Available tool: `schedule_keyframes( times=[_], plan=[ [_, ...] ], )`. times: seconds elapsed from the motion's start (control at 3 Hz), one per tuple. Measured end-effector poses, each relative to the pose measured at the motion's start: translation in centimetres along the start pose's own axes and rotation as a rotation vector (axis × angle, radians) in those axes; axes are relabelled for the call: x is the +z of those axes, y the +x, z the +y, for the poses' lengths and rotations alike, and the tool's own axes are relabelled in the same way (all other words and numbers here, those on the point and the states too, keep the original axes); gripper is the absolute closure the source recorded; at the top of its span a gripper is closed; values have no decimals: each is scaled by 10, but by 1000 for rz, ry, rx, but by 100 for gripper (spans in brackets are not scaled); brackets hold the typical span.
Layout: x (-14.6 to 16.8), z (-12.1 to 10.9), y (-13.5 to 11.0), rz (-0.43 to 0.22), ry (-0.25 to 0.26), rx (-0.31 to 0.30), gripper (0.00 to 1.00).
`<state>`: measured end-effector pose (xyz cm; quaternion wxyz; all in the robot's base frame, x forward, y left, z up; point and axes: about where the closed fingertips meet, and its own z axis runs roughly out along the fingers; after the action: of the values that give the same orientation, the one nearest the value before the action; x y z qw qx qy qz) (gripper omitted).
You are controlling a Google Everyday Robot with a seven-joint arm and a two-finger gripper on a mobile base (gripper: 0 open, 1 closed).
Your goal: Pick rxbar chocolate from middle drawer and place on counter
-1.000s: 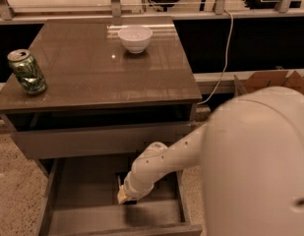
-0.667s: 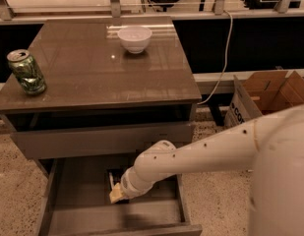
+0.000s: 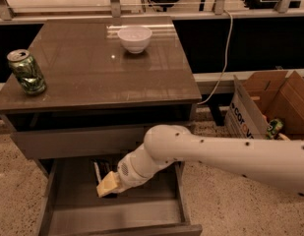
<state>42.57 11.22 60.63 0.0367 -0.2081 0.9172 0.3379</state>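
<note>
The middle drawer (image 3: 68, 205) is pulled open below the cabinet, its grey floor showing. The rxbar chocolate (image 3: 99, 170) is held in my gripper, a dark bar with a white patch, partly hidden by my arm. My gripper (image 3: 108, 184) is raised above the drawer floor, its tan tip right at the front end of the bar. The counter (image 3: 92, 73) is the glossy brown top above.
A green drink can (image 3: 27, 72) stands at the counter's left edge. A white bowl (image 3: 135, 37) sits at its back. The upper drawer's front panel (image 3: 68, 141) overhangs the open drawer. A cardboard box (image 3: 269, 107) stands on the floor to the right.
My gripper has moved up and left, carrying the bar. The arm now stretches out higher and farther from the camera.
</note>
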Motion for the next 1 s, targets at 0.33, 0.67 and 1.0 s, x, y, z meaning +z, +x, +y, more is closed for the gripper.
schedule_keyframes(
  times=[0.33, 0.67, 1.0],
  plan=[
    [-65, 14, 2, -24, -86, -73, 100],
    [-129, 19, 2, -45, -125, -211, 100],
    [-176, 30, -6, -27, -131, -324, 100]
  ],
)
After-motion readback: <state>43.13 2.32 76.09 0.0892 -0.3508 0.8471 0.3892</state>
